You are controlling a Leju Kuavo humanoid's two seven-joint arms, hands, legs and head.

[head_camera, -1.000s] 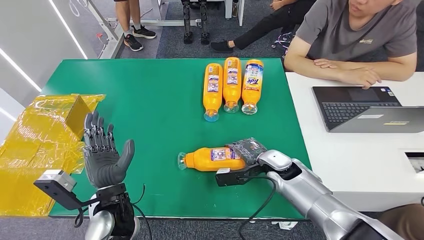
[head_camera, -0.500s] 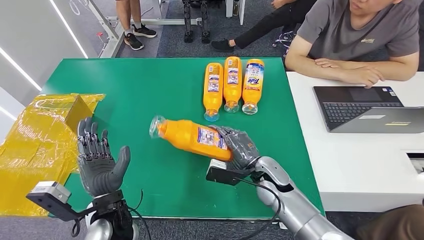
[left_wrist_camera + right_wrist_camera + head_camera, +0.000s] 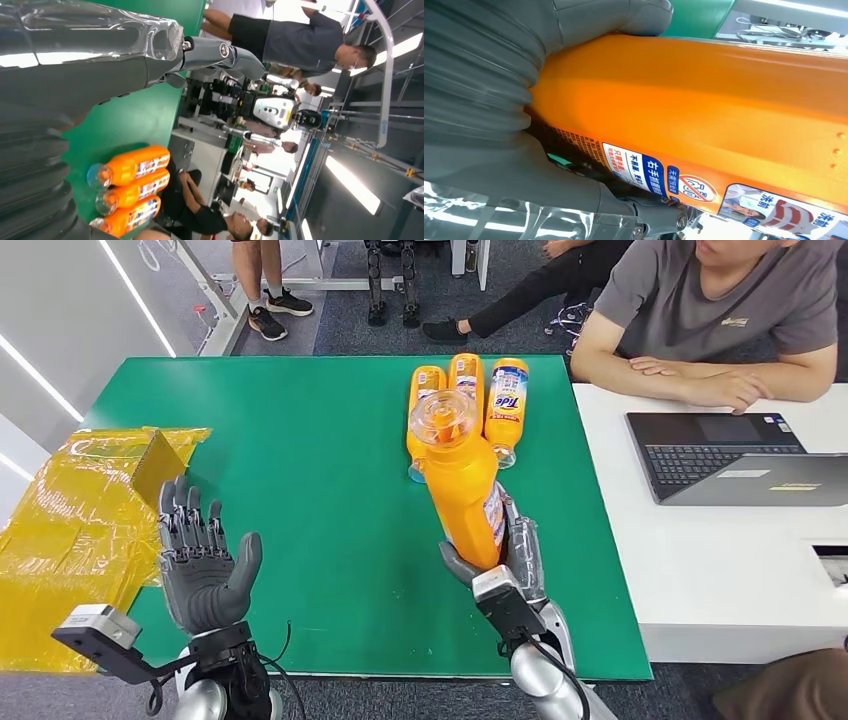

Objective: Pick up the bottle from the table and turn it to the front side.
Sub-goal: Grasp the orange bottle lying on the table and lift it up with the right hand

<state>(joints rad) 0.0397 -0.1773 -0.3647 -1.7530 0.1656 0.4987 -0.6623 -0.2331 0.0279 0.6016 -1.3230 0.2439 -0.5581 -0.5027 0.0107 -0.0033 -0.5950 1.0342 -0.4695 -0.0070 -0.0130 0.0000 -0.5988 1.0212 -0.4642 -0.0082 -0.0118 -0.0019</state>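
My right hand (image 3: 512, 550) grips an orange detergent bottle (image 3: 464, 485) by its lower end and holds it upright above the green table (image 3: 300, 460), its clear cap toward the head camera. Up close in the right wrist view, the orange bottle (image 3: 704, 110) shows a printed label along one side and my right hand (image 3: 499, 90) wraps around it. My left hand (image 3: 200, 560) is raised over the table's near left edge, upright, fingers spread, holding nothing.
Three more orange bottles (image 3: 465, 405) lie side by side at the table's far side, also in the left wrist view as orange bottles (image 3: 130, 190). A yellow wrapped box (image 3: 90, 510) sits at the left. A seated person (image 3: 720, 320) leans on a white desk with a laptop (image 3: 740, 465).
My right hand has lifted the bottle off the table and swung it from lying sideways to standing upright, cap up. The left hand has stayed nearly still.
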